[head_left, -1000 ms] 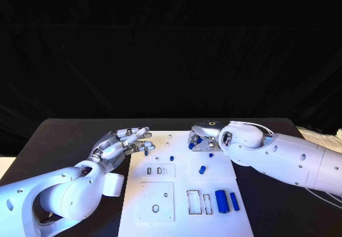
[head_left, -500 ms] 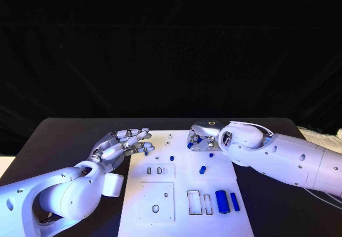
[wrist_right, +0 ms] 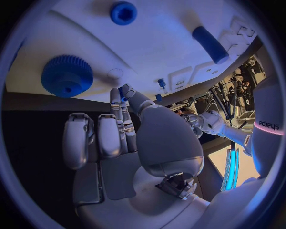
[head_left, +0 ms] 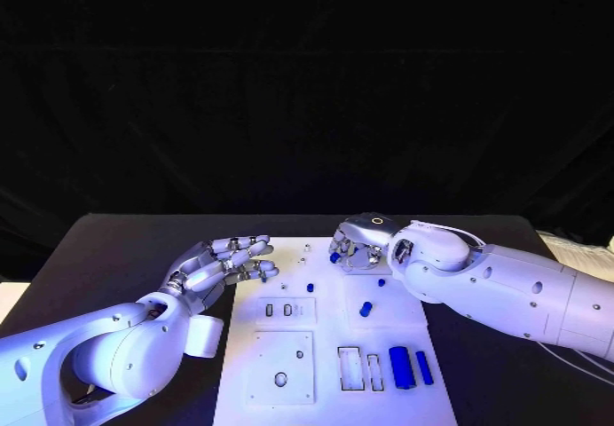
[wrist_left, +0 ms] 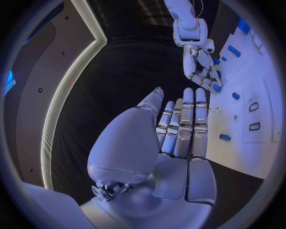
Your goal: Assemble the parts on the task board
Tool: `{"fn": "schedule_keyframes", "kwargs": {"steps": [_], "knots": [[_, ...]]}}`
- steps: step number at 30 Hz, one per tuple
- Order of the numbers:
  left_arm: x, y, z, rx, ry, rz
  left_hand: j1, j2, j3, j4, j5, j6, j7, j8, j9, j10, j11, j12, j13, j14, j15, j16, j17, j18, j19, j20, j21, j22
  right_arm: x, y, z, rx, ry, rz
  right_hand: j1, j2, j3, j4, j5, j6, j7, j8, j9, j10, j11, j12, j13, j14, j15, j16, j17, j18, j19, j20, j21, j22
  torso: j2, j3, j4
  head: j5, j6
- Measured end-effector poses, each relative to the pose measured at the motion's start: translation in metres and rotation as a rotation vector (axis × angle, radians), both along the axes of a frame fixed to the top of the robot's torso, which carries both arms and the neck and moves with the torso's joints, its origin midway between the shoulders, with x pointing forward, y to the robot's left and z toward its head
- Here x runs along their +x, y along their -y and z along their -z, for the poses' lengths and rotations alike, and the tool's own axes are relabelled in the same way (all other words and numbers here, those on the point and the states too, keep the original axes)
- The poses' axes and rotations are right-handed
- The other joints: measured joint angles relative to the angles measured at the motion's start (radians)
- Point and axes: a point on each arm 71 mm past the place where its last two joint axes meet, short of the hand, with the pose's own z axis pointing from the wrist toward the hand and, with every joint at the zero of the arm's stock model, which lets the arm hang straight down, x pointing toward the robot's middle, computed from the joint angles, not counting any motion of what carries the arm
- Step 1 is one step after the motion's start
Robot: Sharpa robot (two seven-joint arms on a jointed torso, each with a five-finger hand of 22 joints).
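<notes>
The white task board [head_left: 326, 390] lies in the middle of the black table. My right hand [head_left: 358, 245] hovers over the board's far end and pinches a small blue part [wrist_right: 123, 91] between thumb and a finger; the same part shows in the head view [head_left: 335, 257] and the left wrist view [wrist_left: 216, 88]. My left hand [head_left: 228, 261] hangs over the board's left edge with its fingers [wrist_left: 186, 119] spread and nothing in them. Loose blue parts lie on the board: a small peg [head_left: 310, 287], a short piece [head_left: 365, 309], and two cylinders [head_left: 400, 366] near the right edge.
A blue gear [wrist_right: 66, 76], a round blue peg [wrist_right: 123, 13] and a blue cylinder [wrist_right: 209, 44] sit on the board below my right hand. Rectangular slots [head_left: 350, 366] and an oval hole [head_left: 280, 379] open in the board's near half. Black table [head_left: 115, 257] surrounds the board.
My right hand has drawn slightly toward the board's far edge, still holding the small blue part. My left hand has stayed almost where it was.
</notes>
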Motion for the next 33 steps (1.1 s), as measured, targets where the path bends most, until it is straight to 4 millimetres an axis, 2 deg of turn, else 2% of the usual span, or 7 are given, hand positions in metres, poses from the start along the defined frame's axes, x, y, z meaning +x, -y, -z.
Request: {"fn": "schedule_keyframes", "kwargs": {"steps": [12, 23, 27, 28, 33], "knots": [[0.001, 0.0, 0.001, 0.002, -0.003, 0.0, 0.0, 0.0, 0.003, -0.003, 0.0, 0.0, 0.0, 0.0, 0.0, 0.0, 0.0, 0.0, 0.0, 0.0, 0.0, 0.0, 0.0, 0.0, 0.0, 0.0, 0.0, -0.001, 0.007, -0.018, -0.008, 0.038, 0.053, -0.003, 0.003, -0.012, 0.009, 0.0, -0.002, 0.001, -0.001, 0.0, 0.0, 0.0, 0.0, 0.0, 0.0, 0.0, 0.0, 0.004, 0.0, 0.0, 0.0, 0.0, 0.0, 0.003, 0.003, -0.0007, 0.0017, 0.005, 0.006], [0.0, 0.0, 0.0, 0.002, -0.004, 0.002, 0.0, 0.0, 0.003, -0.003, 0.0, 0.0, 0.0, 0.0, 0.0, -0.004, 0.004, 0.0, 0.0, 0.0, 0.0, -0.004, 0.0, 0.0, 0.0, 0.0, 0.0, -0.002, 0.015, -0.03, -0.009, 0.045, 0.079, 0.006, -0.004, -0.021, 0.025, 0.017, -0.006, 0.001, -0.001, -0.004, 0.0, -0.004, 0.004, 0.0, 0.0, 0.0, 0.0, 0.004, 0.0, 0.0, 0.0, 0.0, 0.004, 0.004, 0.008, -0.0007, 0.0026, 0.008, 0.008], [0.0, 0.0, 0.0, 0.002, -0.004, 0.002, 0.0, 0.0, 0.003, -0.003, 0.001, 0.0, 0.0, 0.0, 0.0, -0.004, 0.004, 0.0, -0.001, 0.0, 0.0, -0.004, 0.0, 0.0, 0.0, 0.0, 0.0, -0.002, 0.017, -0.033, -0.009, 0.045, 0.083, 0.007, -0.003, -0.03, 0.036, 0.027, -0.012, 0.001, -0.001, -0.006, 0.0, -0.004, 0.004, 0.0, 0.0, 0.0, 0.0, 0.004, 0.0, 0.0, 0.0, 0.0, 0.004, 0.004, 0.01, -0.0008, 0.0036, 0.009, 0.008], [0.0, 0.0, 0.0, 0.002, -0.004, 0.002, 0.0, 0.0, 0.003, -0.003, 0.001, 0.0, 0.0, 0.0, 0.0, -0.004, 0.004, 0.0, -0.001, 0.0, 0.0, -0.004, 0.0, 0.0, 0.0, 0.0, 0.0, -0.002, 0.017, -0.034, -0.009, 0.044, 0.084, 0.007, -0.004, -0.031, 0.05, 0.042, -0.015, 0.001, -0.001, -0.007, 0.0, -0.004, 0.004, 0.0, 0.0, 0.0, 0.0, 0.004, 0.0, 0.0, 0.0, 0.0, 0.004, 0.005, 0.01, -0.0011, 0.0036, 0.009, 0.008], [0.001, 0.001, -0.001, 0.002, -0.004, 0.003, 0.0, 0.0, 0.003, -0.003, 0.001, 0.0, 0.0, 0.0, 0.0, -0.003, 0.004, 0.0, -0.001, 0.0, 0.0, -0.004, 0.0, 0.0, 0.0, 0.0, 0.0, -0.002, 0.019, -0.036, -0.008, 0.043, 0.086, 0.009, -0.005, -0.033, 0.052, 0.044, -0.018, 0.001, -0.001, -0.007, 0.0, -0.004, 0.004, 0.0, 0.0, 0.0, 0.0, 0.004, 0.0, 0.0, 0.0, 0.0, 0.004, 0.005, 0.011, -0.0013, 0.003, 0.011, 0.005]]}}
